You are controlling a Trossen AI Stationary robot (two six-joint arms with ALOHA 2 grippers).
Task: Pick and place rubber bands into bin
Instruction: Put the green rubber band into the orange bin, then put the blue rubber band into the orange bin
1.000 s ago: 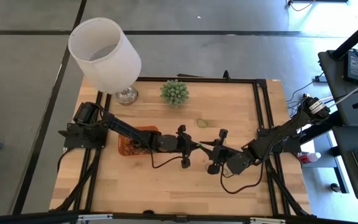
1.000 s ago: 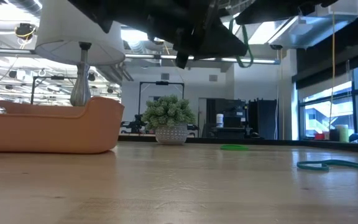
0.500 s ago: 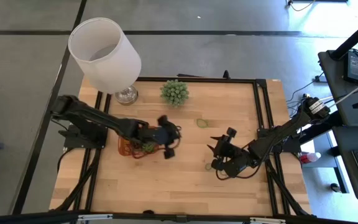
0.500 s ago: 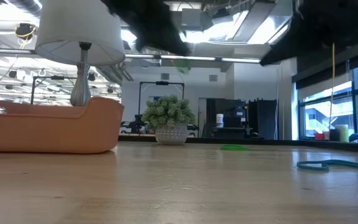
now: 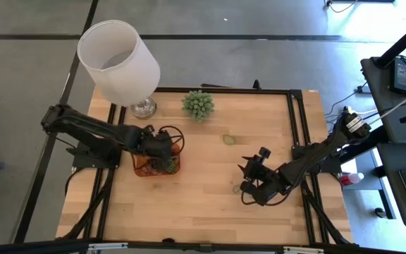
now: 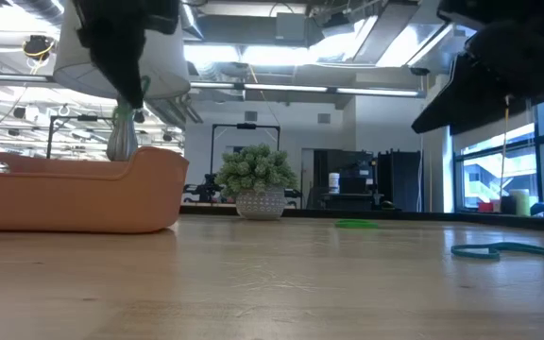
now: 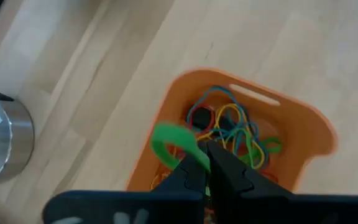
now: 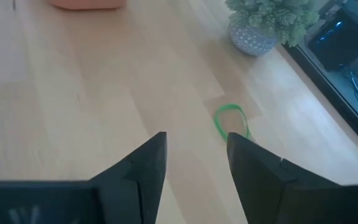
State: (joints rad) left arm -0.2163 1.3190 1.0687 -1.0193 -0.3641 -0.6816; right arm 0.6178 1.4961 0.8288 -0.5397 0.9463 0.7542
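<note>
Left gripper above the orange bin, fingers pinched on a green rubber band (loop curving out sideways from the fingertips). Directly beneath it, inside the bin, a tangle of rubber bands in yellow, blue, red and green. Right gripper partly open, low over bare table; ahead of it another green rubber band lying flat, long axis running away from the fingers.
</note>
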